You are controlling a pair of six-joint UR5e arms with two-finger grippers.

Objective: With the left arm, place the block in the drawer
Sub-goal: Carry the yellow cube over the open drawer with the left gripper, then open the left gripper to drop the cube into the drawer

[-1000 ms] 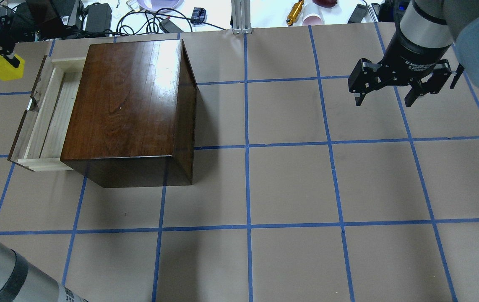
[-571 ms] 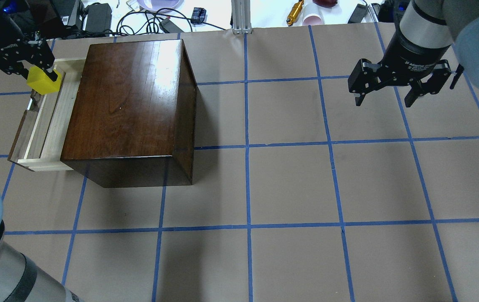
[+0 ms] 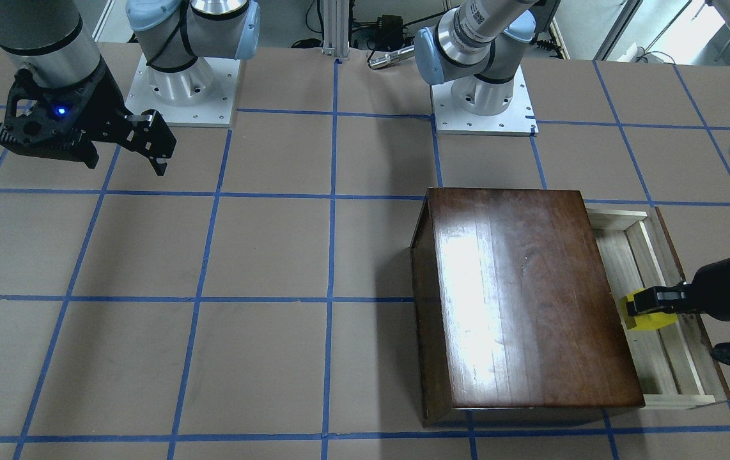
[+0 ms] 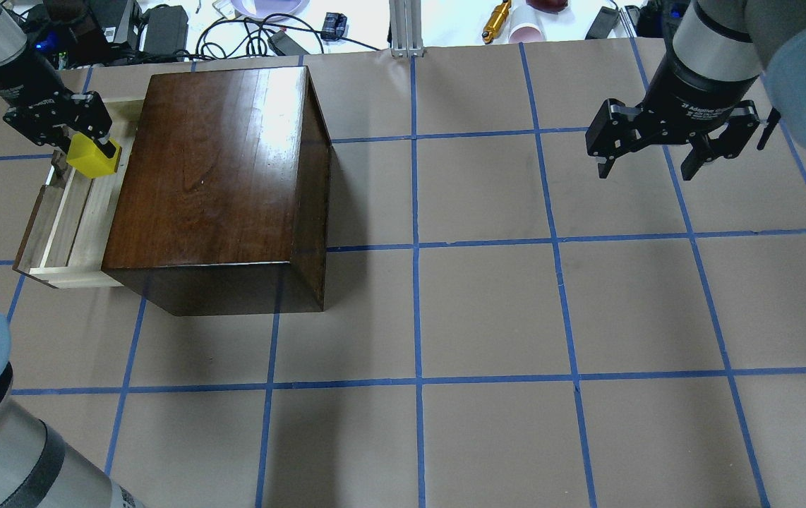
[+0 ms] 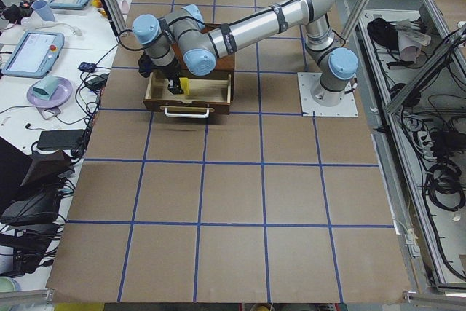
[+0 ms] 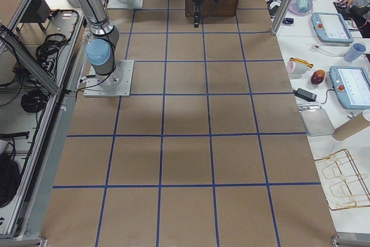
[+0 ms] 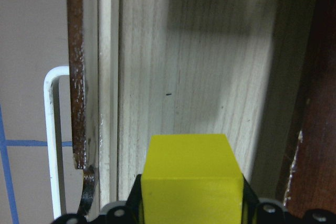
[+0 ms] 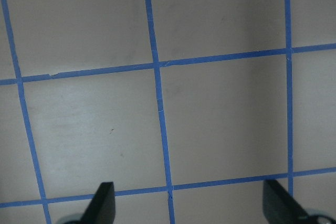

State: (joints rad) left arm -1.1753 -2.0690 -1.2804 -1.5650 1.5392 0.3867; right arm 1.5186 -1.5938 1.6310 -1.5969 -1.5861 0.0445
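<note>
1. My left arm reached out over the wooden box toward the table's left end.
2. The left gripper was clamped on the block, with a black finger on each of two opposite faces. The yellow cube filled the gap between them.
3. The block sat above the open drawer, inside its pale wooden outline. It was over the drawer's half farther from the robot's base and close beside the box's wall.
4. In the left wrist view I saw bare drawer floor ahead of the cube and a soft shadow on the wood. I could not tell whether the block touched the floor.
5. The drawer stood pulled out from the box's left side, its dark front panel outermost. The metal pull was on the outside of that panel.
6. The right gripper hovered well apart from the box, over the far right part of the table.
7. Its jaws were spread wide with nothing between them. The right wrist view showed only brown paper and blue tape lines under the two fingertips.
</note>
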